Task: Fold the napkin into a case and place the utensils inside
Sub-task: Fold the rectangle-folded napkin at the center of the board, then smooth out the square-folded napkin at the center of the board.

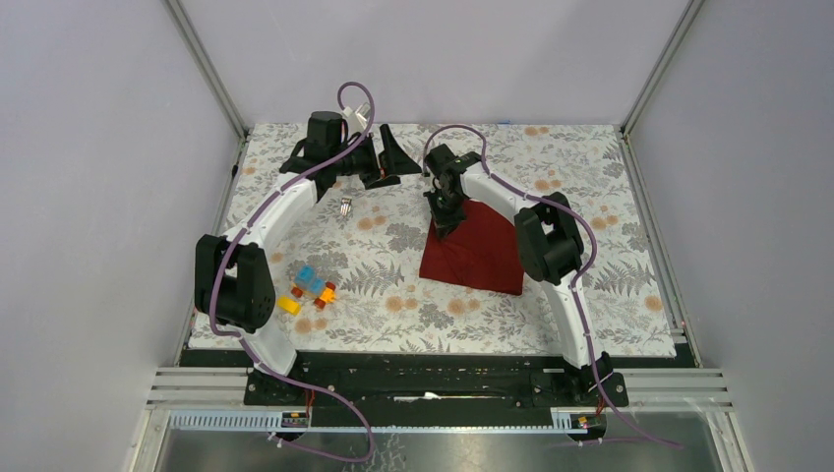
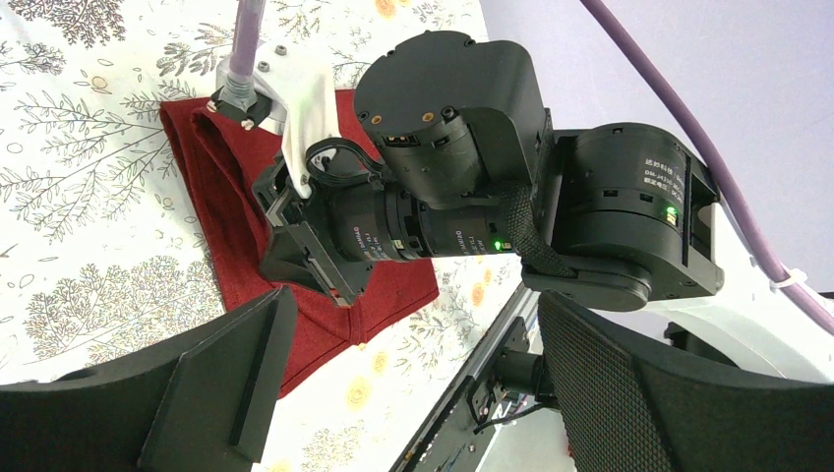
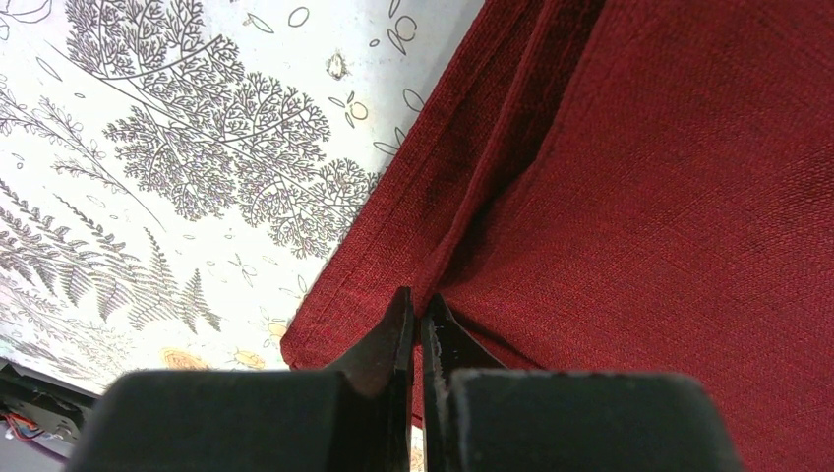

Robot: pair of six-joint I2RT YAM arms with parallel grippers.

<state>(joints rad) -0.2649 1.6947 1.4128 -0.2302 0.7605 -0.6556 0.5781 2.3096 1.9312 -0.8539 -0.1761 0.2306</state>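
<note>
The dark red napkin [image 1: 477, 254] lies partly folded on the floral table, right of centre. My right gripper [image 1: 445, 218] is at the napkin's left edge. In the right wrist view its jaws [image 3: 421, 313] are shut on a raised fold of the napkin [image 3: 669, 177]. My left gripper [image 1: 390, 160] is open and empty, hovering at the back of the table, left of the right gripper. Its wrist view shows its wide-apart fingers [image 2: 221, 379] framing the right arm and the napkin [image 2: 221, 226]. One silver fork [image 1: 345, 206] lies on the table in front of the left gripper. No other utensil shows.
Several small colourful toy blocks [image 1: 310, 290] sit at the front left of the table. Grey walls with metal posts close in the table on three sides. A black rail [image 1: 433, 366] runs along the near edge by the arm bases.
</note>
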